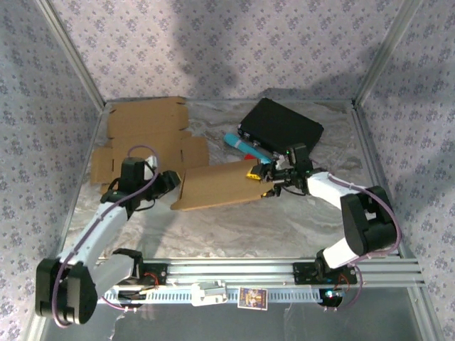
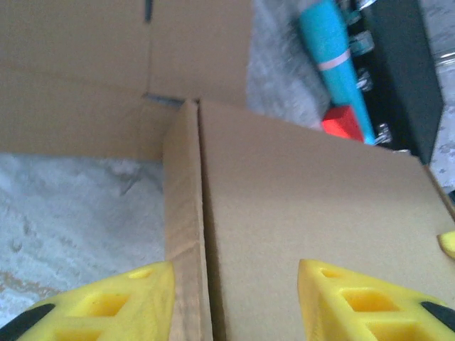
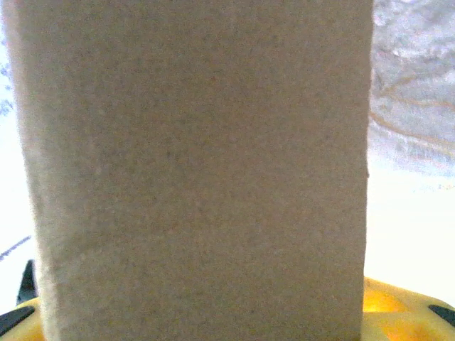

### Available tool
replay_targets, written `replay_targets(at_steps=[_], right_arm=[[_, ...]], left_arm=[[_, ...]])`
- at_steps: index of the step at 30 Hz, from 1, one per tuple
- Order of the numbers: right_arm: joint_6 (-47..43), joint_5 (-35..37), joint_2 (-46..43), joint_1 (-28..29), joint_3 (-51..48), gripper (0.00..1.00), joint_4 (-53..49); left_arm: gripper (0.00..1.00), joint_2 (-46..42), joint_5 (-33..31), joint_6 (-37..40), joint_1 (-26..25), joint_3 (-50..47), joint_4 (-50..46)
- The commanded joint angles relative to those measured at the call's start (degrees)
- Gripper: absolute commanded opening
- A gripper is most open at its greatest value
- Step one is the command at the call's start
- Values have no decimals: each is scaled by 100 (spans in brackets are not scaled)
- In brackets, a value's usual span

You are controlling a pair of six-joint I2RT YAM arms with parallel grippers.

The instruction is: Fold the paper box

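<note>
We list the paper box (image 1: 217,186) lying mid-surface (image 1: 284,227), a side strip creased, walls and closure in our judgement outstanding, left fingers (image 2: 114,302) parted astride its edge, right fingers (image 3: 402,309) flanking its right end, grip we cannot tell.

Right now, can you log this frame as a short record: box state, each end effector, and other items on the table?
box: cardboard panel lying between the arms, not yet box-shaped
behind it: flat box blank, far left
left end effector: open, straddling the panel's left edge
right end effector: at the panel's right edge, grip unclear
other items: black case at the back right, teal tool beside it
</note>
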Motion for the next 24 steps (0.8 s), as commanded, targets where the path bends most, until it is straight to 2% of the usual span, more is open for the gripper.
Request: replay_targets(at_steps=[1,3,5,8,10,14,17,21,24], right_arm=[[758,-129,-371,-199,391,50,-1455],[850,-149,-517,-319,556,50,-2254],[975,-171,-688,-445,589,48,-2841],[1420,-207,-1062,-648,345,47,-3130],[1466,-194,-1245,-793,271,46,-3466],[1444,-226,-1436,-1007,192,45,-3836],[1219,-287,-1384,-1175,219,44,-4146],[834,-378,-1188,-1284,325,44,-4515],[631,-440,-1047,-1313,386,43,-4669]], left_arm=[[50,-389,-595,255,-154,268,-178],[51,-635,-687,624,-304,410,-114],[51,-905,-727,1314,-556,552,7],[55,-1264,-801,2984,-1298,721,129],[66,-1415,-735,4275,-1875,869,-77],[80,-1441,-255,6709,-2723,1182,-1085],[89,-1322,-399,7792,-3063,1358,-1767],[91,-801,-773,8912,-3250,1477,-2248],[93,-523,-1318,9156,-3249,1285,-1667]])
